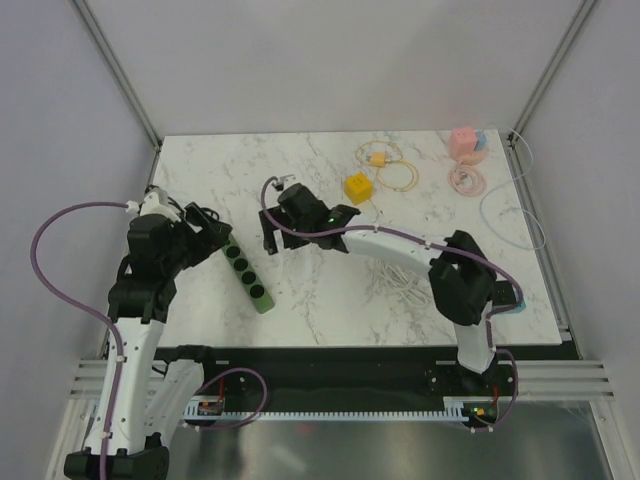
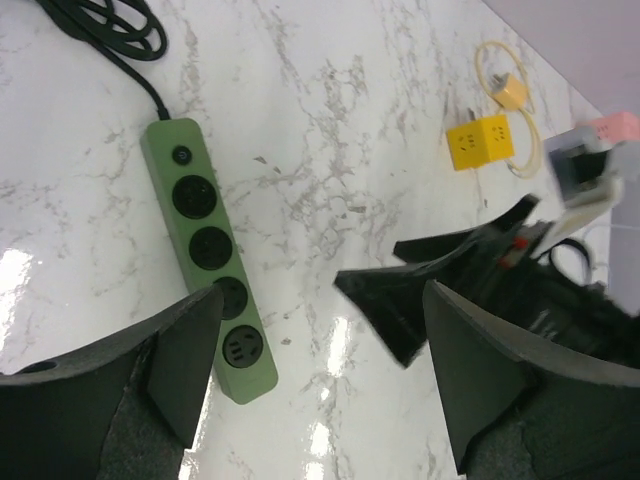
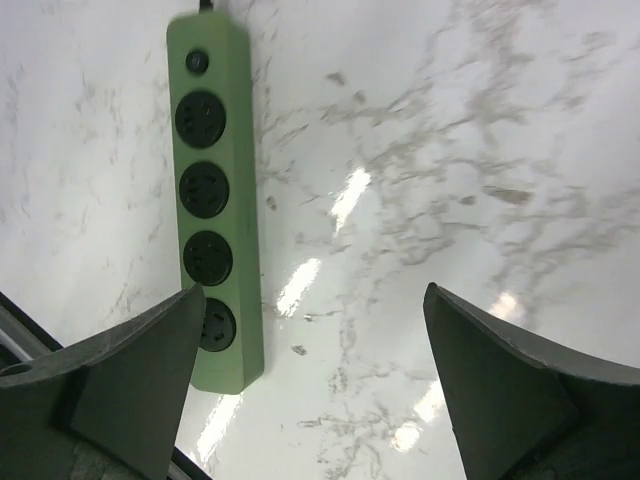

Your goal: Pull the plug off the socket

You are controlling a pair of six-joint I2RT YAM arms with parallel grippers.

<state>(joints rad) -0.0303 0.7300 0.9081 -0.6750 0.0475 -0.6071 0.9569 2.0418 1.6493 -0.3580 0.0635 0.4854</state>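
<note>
The green power strip (image 3: 210, 200) is lying flat with all four sockets empty. Its long axis is running away from the right gripper (image 3: 310, 300), switch end farthest, near end beside one fingertip. Both jaws are gaping wide, holding nothing. The left gripper (image 2: 320, 295) is hovering by the switch end, the right arm's black fingers well clear of its gap, and a yellow cube adapter (image 2: 478, 140) is sitting well beyond

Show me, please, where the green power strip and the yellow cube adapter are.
green power strip (image 3: 210, 222): right wrist view, body between the middle sockets.
yellow cube adapter (image 2: 480, 142): left wrist view, middle of its visible face.
</note>
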